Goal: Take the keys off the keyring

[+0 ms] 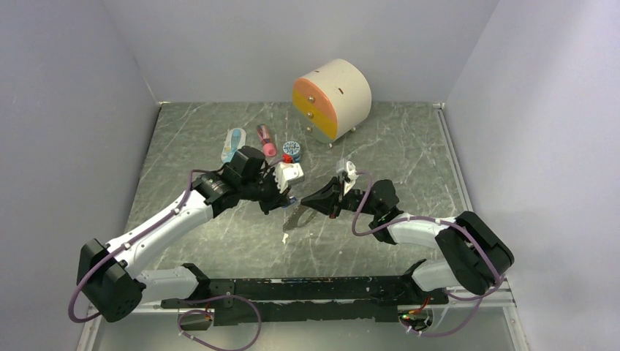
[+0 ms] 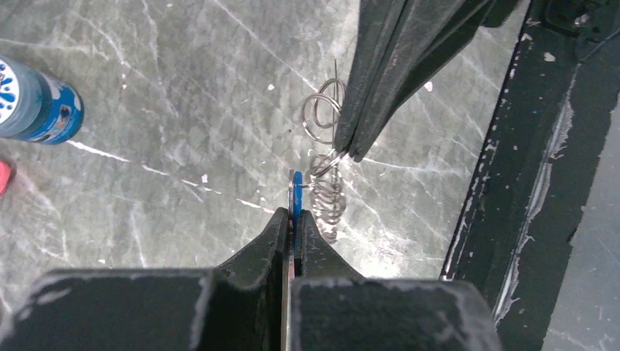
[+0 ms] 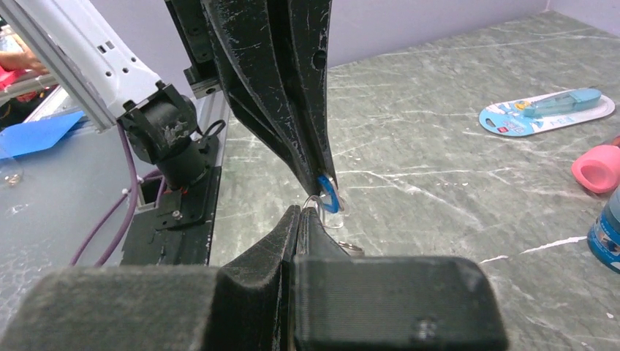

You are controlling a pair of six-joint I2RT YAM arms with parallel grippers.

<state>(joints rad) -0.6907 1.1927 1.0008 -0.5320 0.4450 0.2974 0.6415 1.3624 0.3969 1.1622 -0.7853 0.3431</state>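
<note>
My left gripper (image 1: 286, 200) is shut on the blue-tagged key (image 2: 295, 191), held edge-on above the table. The blue tag also shows in the right wrist view (image 3: 327, 194). My right gripper (image 1: 305, 202) meets it tip to tip and is shut on a thin wire loop of the keyring (image 3: 314, 200) right beside the key. The keyring's silvery loops (image 2: 322, 110) and coiled chain strand (image 2: 329, 202) hang below the two grippers (image 1: 297, 219). The green key does not show in any view.
A round blue tin (image 1: 292, 147), a pink item (image 1: 266, 140) and a pale blue oval flat piece (image 1: 233, 143) lie behind the grippers. A round cream drawer unit (image 1: 333, 99) stands at the back. Walls close in left, right and back.
</note>
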